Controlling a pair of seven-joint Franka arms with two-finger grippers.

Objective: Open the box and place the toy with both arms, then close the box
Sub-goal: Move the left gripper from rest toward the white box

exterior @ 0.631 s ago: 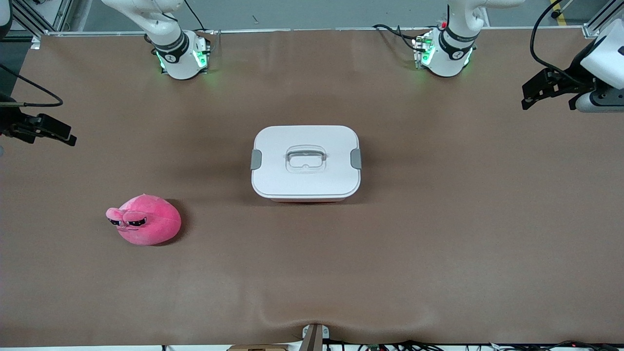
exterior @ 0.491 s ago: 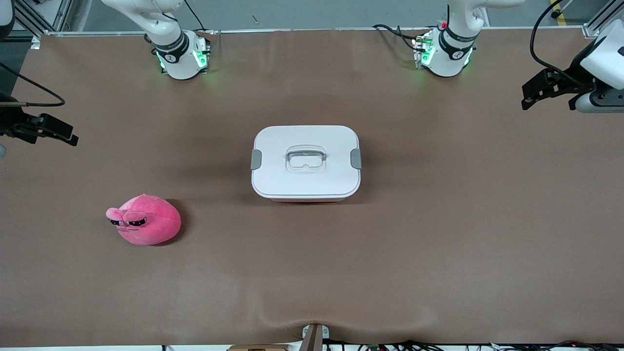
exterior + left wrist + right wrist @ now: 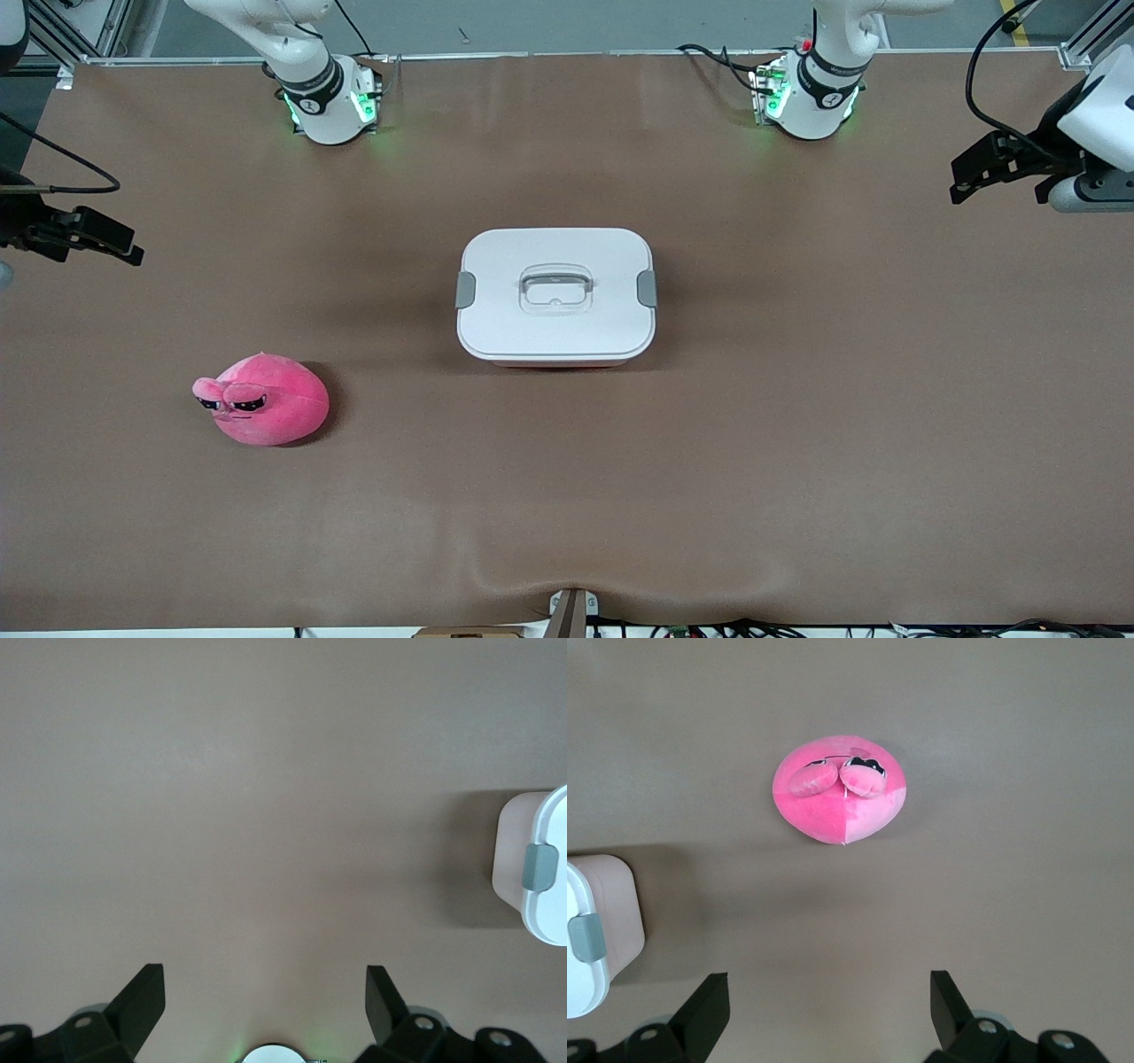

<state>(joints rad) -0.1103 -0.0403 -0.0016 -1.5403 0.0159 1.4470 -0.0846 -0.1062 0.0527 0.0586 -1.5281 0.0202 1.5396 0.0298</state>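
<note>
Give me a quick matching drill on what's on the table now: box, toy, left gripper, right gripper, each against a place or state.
Things:
1. box
2. toy
3. left gripper
4. right gripper

Places or states:
A. open, over bare table at the left arm's end
B. mid-table, lid on
C. open, over the right arm's end
D. lying nearer the front camera than the box

Pairs: 1-B, 2-D, 3-A, 4-C

Front cam high, facing the bases across the whole table [image 3: 797, 461]; both wrist cams look straight down from well up, each catching a clip end of the box [image 3: 556, 297] [image 3: 536, 877] [image 3: 594, 935].
</note>
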